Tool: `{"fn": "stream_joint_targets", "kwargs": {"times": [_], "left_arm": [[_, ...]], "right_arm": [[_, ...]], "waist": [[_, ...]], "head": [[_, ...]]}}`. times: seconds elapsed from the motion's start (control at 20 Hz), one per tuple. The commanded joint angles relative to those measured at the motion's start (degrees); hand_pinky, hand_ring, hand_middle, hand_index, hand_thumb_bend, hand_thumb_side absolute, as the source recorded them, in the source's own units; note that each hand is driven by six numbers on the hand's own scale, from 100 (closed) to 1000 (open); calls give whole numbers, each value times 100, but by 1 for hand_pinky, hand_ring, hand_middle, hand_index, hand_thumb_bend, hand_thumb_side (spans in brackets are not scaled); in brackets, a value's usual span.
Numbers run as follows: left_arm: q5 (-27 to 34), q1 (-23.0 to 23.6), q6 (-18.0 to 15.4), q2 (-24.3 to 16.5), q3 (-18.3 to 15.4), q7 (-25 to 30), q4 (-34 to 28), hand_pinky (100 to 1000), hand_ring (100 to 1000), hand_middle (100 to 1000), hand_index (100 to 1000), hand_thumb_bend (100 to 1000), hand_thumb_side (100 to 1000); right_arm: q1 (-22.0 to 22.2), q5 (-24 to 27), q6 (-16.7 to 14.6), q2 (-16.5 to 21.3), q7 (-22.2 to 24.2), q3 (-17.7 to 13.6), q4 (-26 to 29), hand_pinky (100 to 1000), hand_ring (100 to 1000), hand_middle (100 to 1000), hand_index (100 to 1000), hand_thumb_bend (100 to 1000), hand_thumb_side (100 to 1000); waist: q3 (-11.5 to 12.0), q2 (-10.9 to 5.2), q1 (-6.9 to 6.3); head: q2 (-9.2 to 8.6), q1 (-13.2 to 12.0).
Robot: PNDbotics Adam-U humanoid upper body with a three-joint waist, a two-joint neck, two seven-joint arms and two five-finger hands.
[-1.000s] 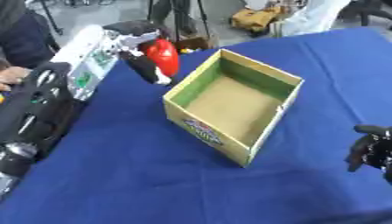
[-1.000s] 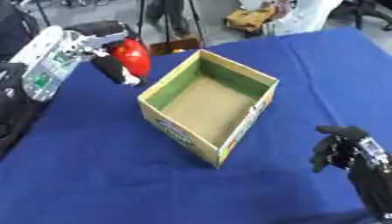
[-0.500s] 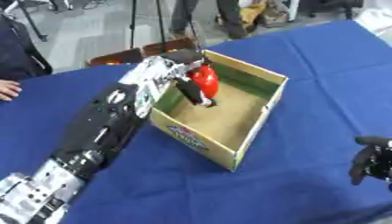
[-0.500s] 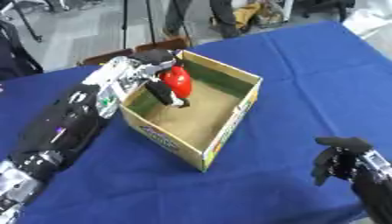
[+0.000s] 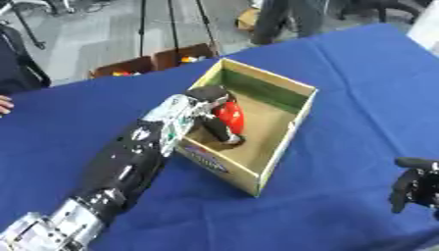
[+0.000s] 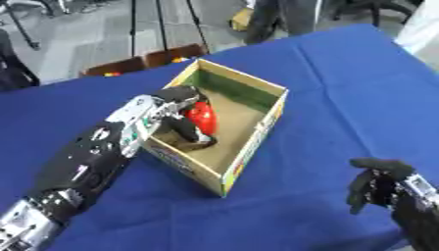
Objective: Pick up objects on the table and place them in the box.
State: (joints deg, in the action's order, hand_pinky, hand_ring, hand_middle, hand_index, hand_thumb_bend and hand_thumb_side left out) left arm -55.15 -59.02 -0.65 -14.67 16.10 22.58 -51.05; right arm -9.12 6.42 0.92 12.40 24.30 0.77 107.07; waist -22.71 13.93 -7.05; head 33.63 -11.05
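Note:
An open cardboard box (image 5: 295,131) with a green inner back wall stands on the blue tablecloth. My left hand (image 5: 208,98) reaches over the box's left wall and is shut on a red object (image 5: 230,117), which hangs low inside the box near its floor. What the red object is I cannot make out. My right hand (image 6: 377,187) hovers near the lower right corner, fingers curled and holding nothing, well apart from the box.
The blue table (image 5: 360,83) stretches around the box on all sides. Beyond its far edge are tripod legs (image 5: 171,24), a low brown crate (image 5: 163,61) on the floor and a person standing. A person's hand (image 5: 4,104) shows at the left edge.
The camera has tilted, shifting the whole picture. My left hand has carried the red object from outside the box's left side over the wall and down inside. The right hand stayed put.

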Motion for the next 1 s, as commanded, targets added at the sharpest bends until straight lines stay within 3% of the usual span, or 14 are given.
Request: {"fn": "stream_joint_targets", "kwargs": {"times": [0.05,0.1,0.3,0.5,0.65,0.9,1.0], "left_arm": [[-122,-131,-58,-101,-96,-223,-321,689,618,673,865,1000,742],[-176,-142,-52,-138,-88,-306,-455,776,679,717,884,1000,763],[-346,-200,-92,-331,-60,-654,-1019,870,737,758,891,1000,760],[-80,-139,-232,-557,-121,-1009,-1596,787,656,703,843,1000,742],[183,109,-390,-667,-422,-1277,-2032,710,594,654,798,1000,733],[633,793,-656,-890,-1091,-1728,-2765,666,563,622,773,1000,713],[813,1084,-590,-959,-1248,-1908,-3058,656,556,618,767,1000,712]], "right_arm": [[-40,42,-7,79,3,-14,118,438,515,518,799,100,1000],[-33,42,-7,76,3,-14,115,438,515,518,799,100,1000],[15,35,-8,65,-6,-29,100,438,515,518,799,100,1000],[74,23,-9,48,-42,-71,87,438,516,519,800,100,1000],[115,13,-7,18,-76,-108,82,438,516,519,800,100,1000],[172,-21,-19,28,-154,-191,81,438,516,519,800,100,1000],[174,-42,-24,35,-197,-234,90,438,516,519,800,100,1000]], "waist": [[22,-97,55],[39,-108,65],[152,-153,115],[359,-207,167],[577,-246,237],[1004,-254,305],[1152,-225,302]], "head": [[-85,9],[-87,22],[-60,101],[-16,219],[23,312],[59,501],[52,575]]}}
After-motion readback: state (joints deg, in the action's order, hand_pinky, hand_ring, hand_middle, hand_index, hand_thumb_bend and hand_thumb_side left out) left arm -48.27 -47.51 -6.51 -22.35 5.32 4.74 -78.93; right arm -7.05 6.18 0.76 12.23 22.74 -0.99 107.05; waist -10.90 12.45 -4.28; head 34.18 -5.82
